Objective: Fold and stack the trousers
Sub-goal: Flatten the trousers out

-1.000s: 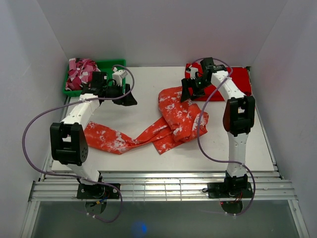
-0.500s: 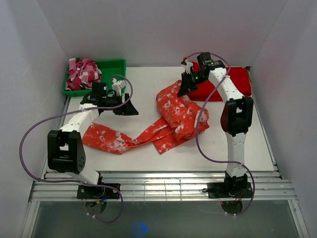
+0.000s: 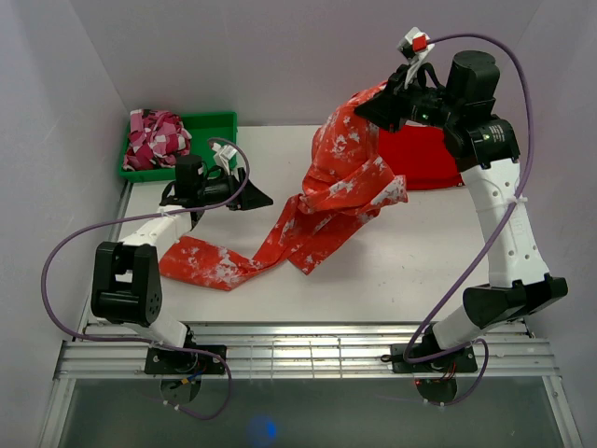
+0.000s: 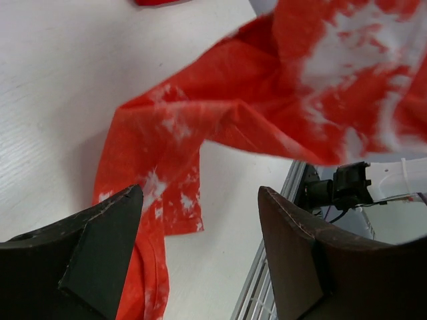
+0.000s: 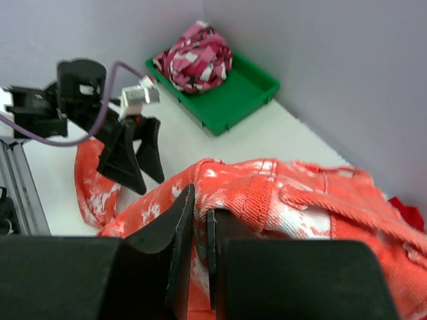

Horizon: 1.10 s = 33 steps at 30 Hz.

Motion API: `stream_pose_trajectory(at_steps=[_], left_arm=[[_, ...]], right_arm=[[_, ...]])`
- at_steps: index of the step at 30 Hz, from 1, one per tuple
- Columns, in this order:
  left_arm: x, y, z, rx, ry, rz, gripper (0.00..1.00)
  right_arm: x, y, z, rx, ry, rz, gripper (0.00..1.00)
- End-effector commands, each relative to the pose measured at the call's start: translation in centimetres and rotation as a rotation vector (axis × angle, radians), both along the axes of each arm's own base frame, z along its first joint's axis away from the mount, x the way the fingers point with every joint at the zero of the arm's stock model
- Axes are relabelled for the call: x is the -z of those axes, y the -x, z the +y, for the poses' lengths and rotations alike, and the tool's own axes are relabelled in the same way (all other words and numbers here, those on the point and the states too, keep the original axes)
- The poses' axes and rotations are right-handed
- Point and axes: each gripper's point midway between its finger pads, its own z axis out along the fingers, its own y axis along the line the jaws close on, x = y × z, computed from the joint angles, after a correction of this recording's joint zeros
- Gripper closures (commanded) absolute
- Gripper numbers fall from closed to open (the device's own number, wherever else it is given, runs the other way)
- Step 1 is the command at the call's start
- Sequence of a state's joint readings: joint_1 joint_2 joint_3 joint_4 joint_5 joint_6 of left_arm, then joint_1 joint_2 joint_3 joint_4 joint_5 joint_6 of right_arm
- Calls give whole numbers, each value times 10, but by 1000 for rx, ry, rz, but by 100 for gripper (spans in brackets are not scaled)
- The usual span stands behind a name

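The trousers (image 3: 340, 177), orange-red with white speckles, hang from my right gripper (image 3: 370, 105), which is raised high over the table's back right. Its jaws are shut on the waistband (image 5: 230, 190). The legs trail down and left across the table to a cuff (image 3: 201, 263) near the left arm. My left gripper (image 3: 259, 199) hovers open just left of the hanging cloth, nothing between its fingers (image 4: 100, 247). In the left wrist view the trousers (image 4: 233, 113) spread beyond the open fingertips.
A green bin (image 3: 207, 126) at the back left holds a bundle of pink patterned cloth (image 3: 154, 135). A plain red folded cloth (image 3: 424, 159) lies at the back right under the raised arm. White walls enclose the table; a metal rail (image 3: 308, 350) runs along the near edge.
The right gripper shut on the waistband and lifted it high, pulling the trousers up off the table. The left gripper drifted slightly right, still open.
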State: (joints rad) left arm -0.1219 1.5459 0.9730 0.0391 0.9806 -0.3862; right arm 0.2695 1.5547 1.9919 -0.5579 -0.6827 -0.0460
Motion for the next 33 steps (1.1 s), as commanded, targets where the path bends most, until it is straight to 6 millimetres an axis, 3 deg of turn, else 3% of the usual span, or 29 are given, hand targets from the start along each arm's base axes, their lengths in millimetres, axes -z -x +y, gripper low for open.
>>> stream_pose_trajectory(at_steps=[1,3,4,10,14,15,16,18,21,23,24,26,27,28,29,31,32,33], left_arm=[[-30,-10,-28,87,111,-111,20],[-49,-16,-37,103,163,-170,19],[-48,-19,-39,110,182,-163,20],[-94,-37,-47,141,312,-219,20],[-109,-44,-52,184,431,-157,20],[-104,-48,-56,199,454,-153,20],[-105,-48,-60,212,475,-105,14],[-107,-42,-76,278,467,-133,11],[-105,-13,-106,408,420,-186,13],[-101,24,-124,544,350,-322,19],[-73,35,-129,553,297,-193,20],[-62,55,-141,560,214,-267,26],[-26,60,-141,562,111,-291,29],[-11,55,-143,515,31,-320,34],[5,63,-149,527,-40,-331,37],[41,68,-143,530,-172,-324,40],[59,63,-142,494,-258,-317,45],[72,62,-139,479,-311,-295,46]], right_arm=[[-62,-6,-5,62,-76,-202,92],[-71,-1,-7,63,-76,-227,92],[-79,3,-8,60,-79,-246,92],[-84,24,-2,16,-59,-278,92],[-82,41,9,-18,-8,-332,92],[-82,49,15,-41,4,-348,92],[-81,51,17,-41,19,-360,92],[-73,60,21,-62,67,-386,92],[-62,63,12,-23,143,-410,92],[-43,59,-6,56,230,-401,92],[-31,57,-15,85,280,-395,92],[24,52,-49,174,497,-343,92],[45,54,-63,196,579,-321,92],[71,53,-84,215,715,-315,92],[114,63,-106,213,799,-255,92],[154,74,-132,183,912,-247,92],[192,88,-152,178,962,-179,92],[210,94,-162,174,990,-153,92]])
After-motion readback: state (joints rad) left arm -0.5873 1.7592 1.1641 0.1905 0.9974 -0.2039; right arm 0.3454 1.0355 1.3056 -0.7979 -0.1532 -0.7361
